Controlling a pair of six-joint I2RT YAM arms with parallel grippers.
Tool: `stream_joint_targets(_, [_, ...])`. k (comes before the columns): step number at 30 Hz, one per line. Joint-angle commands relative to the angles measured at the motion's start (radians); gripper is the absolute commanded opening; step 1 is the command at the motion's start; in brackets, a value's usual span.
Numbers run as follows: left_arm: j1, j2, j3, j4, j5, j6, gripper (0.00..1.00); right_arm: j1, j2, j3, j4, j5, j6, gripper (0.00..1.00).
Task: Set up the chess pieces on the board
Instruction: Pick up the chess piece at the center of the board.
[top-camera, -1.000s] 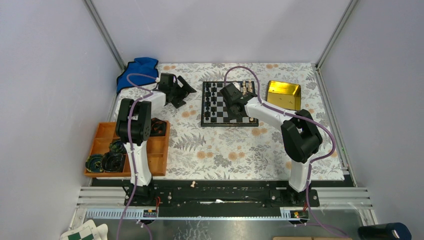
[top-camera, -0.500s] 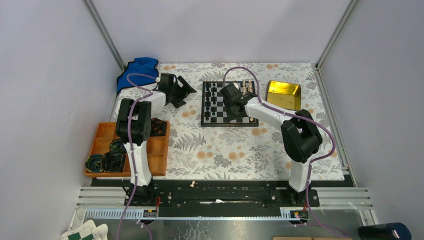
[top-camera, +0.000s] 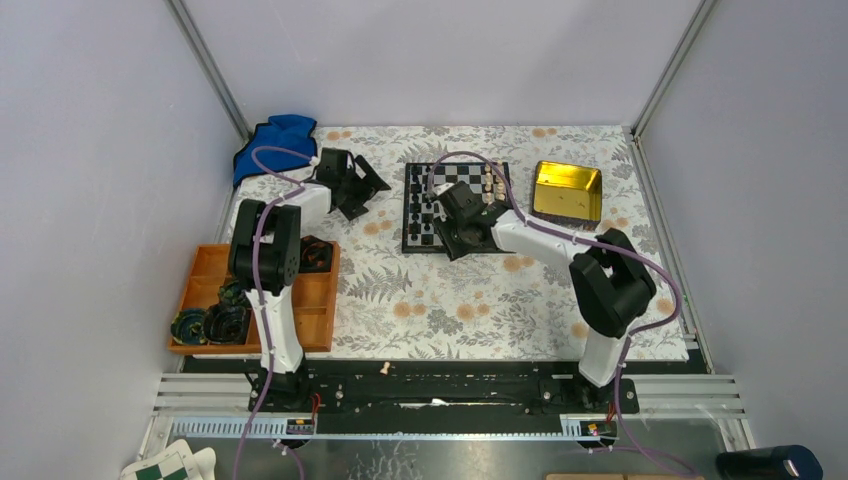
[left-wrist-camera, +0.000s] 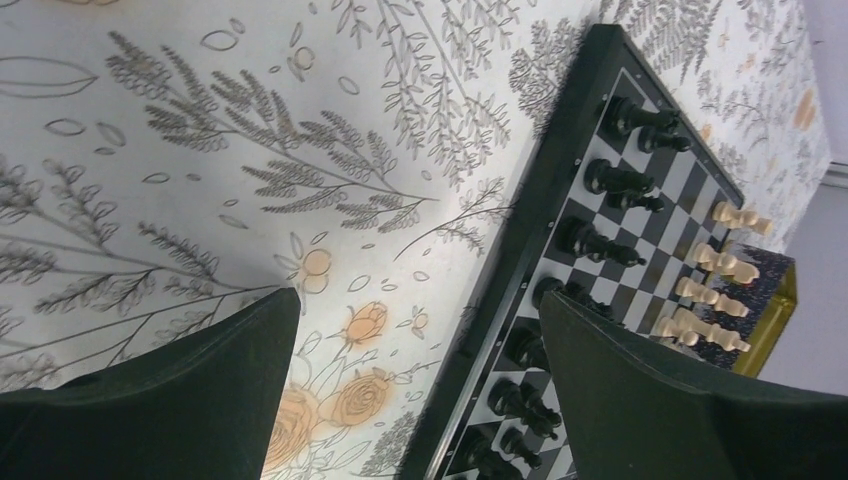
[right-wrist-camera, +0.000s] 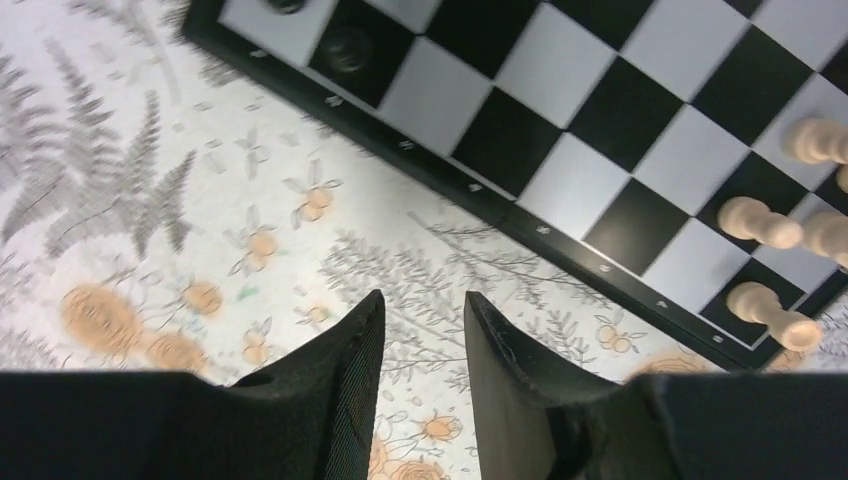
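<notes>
The right gripper hangs parted and empty (nothing between its fingers) over the floral cloth, just off the board. The pale chess pieces stand at its two o'clock. The left gripper, spread wide, sits farther off.

Gold tin, blue cloth, orange wooden tray, floral mat

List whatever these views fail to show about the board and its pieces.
- Top external: the right arm covers the board's middle; the chess pieces are too small to tell types.
- Left wrist: a finger of the left end effector hides part of the board.
- Right wrist: frame edges cut off most of the board.
</notes>
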Motion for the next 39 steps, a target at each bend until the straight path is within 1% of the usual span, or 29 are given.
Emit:
stream_joint_targets(1, [-0.005,-0.042,-0.035,-0.104,-0.063,0.056,0.99,0.050,-0.115,-0.038,0.083,-0.165,-0.108,0.41])
stream_joint_targets(4, [-0.005,-0.064,-0.044,-0.118,-0.076,0.070,0.99,0.092,-0.141,-0.055,0.089,-0.227,-0.159,0.41])
stream_joint_targets(9, [-0.003,-0.107,-0.068,-0.134,-0.089,0.088,0.99,0.167,-0.169,-0.070,0.089,-0.256,-0.182,0.39])
stream_joint_targets(21, [0.009,-0.203,-0.129,-0.179,-0.125,0.160,0.99,0.329,-0.216,-0.127,0.117,-0.242,-0.185,0.35])
stream_joint_targets(25, [0.016,-0.230,-0.150,-0.179,-0.134,0.179,0.99,0.394,-0.209,-0.120,0.123,-0.226,-0.192,0.35])
stream_joint_targets(30, [0.031,-0.247,-0.156,-0.184,-0.109,0.195,0.99,0.465,-0.186,-0.106,0.138,-0.205,-0.209,0.35])
stream_joint_targets(35, [0.041,-0.269,-0.164,-0.197,-0.095,0.222,0.99,0.506,-0.177,-0.124,0.189,-0.209,-0.211,0.36])
stream_joint_targets(39, [0.044,-0.322,-0.207,-0.197,-0.103,0.240,0.99,0.531,-0.161,-0.116,0.199,-0.210,-0.176,0.36])
